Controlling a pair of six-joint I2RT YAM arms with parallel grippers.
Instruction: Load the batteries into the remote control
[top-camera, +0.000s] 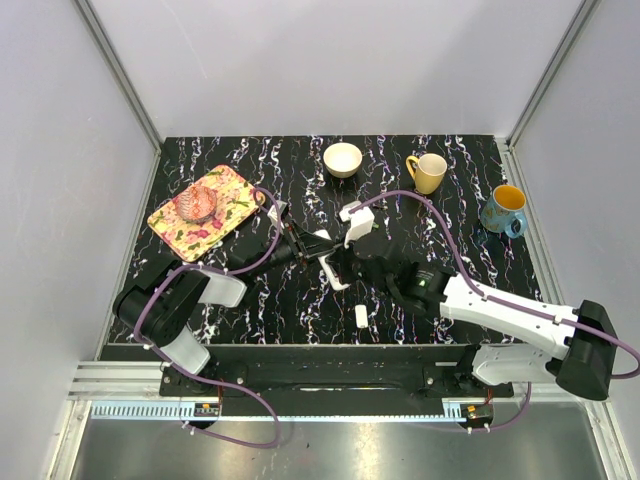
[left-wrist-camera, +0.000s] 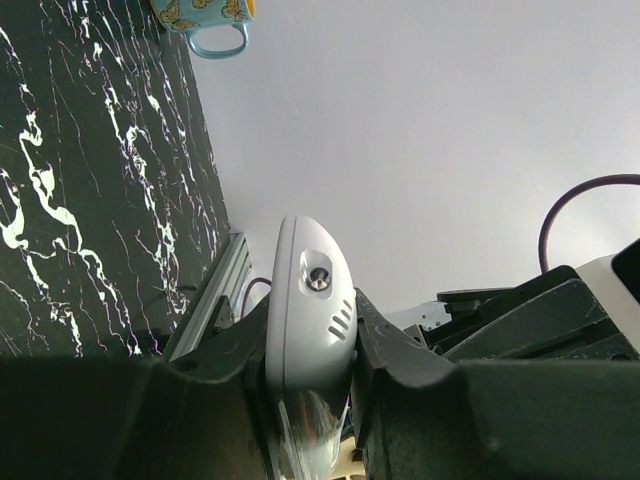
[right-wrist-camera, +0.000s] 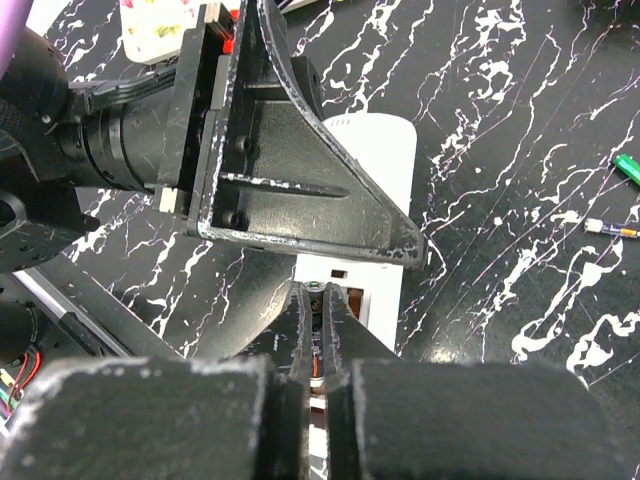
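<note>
Foreground: showing a small white lozenge piece (top-camera: 361, 316) lying flat on the black marbled bench (top-camera: 280, 170), just ahead of the arm bases and apart from both claws.

Mid-bench, left side: gripping the remote control (left-wrist-camera: 308, 290) with the left claw (left-wrist-camera: 312, 335), jaws clenched on its front and back faces close to the rounded end carrying the small lens.

Mid-bench, right side: pressing the right claw (right-wrist-camera: 318, 300) fully closed, fingers meeting with only a sliver between them. Hovering its tips right at a recessed white section of the remote control, directly below the left claw's black frame in the right wrist view. Not permitting a call on whether anything is pinched between the tips.

Off to the right in the right wrist view: showing the batteries (right-wrist-camera: 624, 165) lying loose on the bench, well apart from the remote control, one green at the frame edge, the other thin with a pale tip just beside it.

Far bench: carrying a floral tray (top-camera: 235, 200) with a pinkish round item (top-camera: 198, 203) at far left, a blue mug (top-camera: 503, 208) at far right, a yellow mug (top-camera: 428, 173) and a pale bowl (top-camera: 343, 160) along the back.
</note>
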